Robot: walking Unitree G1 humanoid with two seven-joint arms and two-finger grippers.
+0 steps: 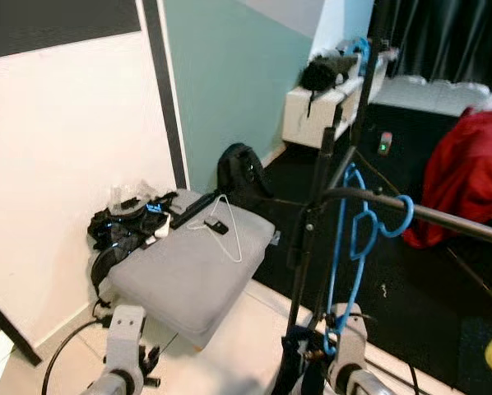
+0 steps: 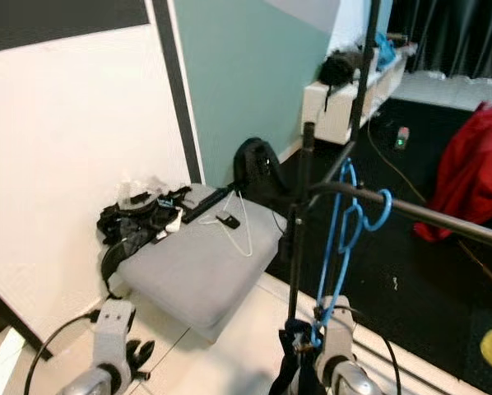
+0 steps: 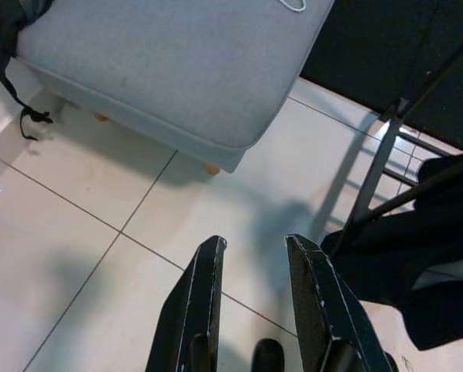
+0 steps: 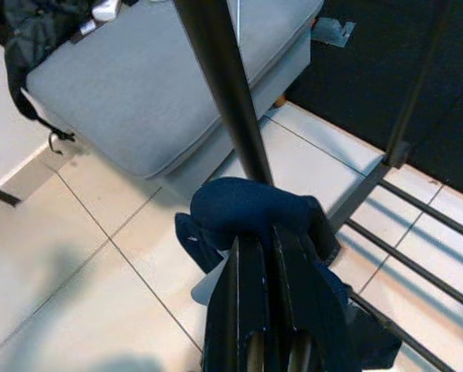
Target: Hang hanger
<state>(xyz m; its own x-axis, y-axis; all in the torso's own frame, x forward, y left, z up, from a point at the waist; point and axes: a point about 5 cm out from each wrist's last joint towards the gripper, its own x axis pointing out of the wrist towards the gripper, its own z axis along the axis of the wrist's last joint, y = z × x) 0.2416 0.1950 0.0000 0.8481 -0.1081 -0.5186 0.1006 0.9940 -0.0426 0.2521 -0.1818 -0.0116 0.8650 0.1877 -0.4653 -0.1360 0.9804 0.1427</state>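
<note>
Blue hanger (image 1: 353, 247) on rail, right gripper (image 4: 264, 256) closed on navy cloth (image 4: 247, 209).

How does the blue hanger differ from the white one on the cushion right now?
The blue hanger hangs tipped on its side, hooked over the dark rack rail; the white hanger lies flat on the grey cushion. The blue one looks thick, the white one thin and wiry. The right gripper is shut on dark blue cloth beneath the blue hanger; nothing touches the white one. Both carry no garment on their shoulders.
</note>
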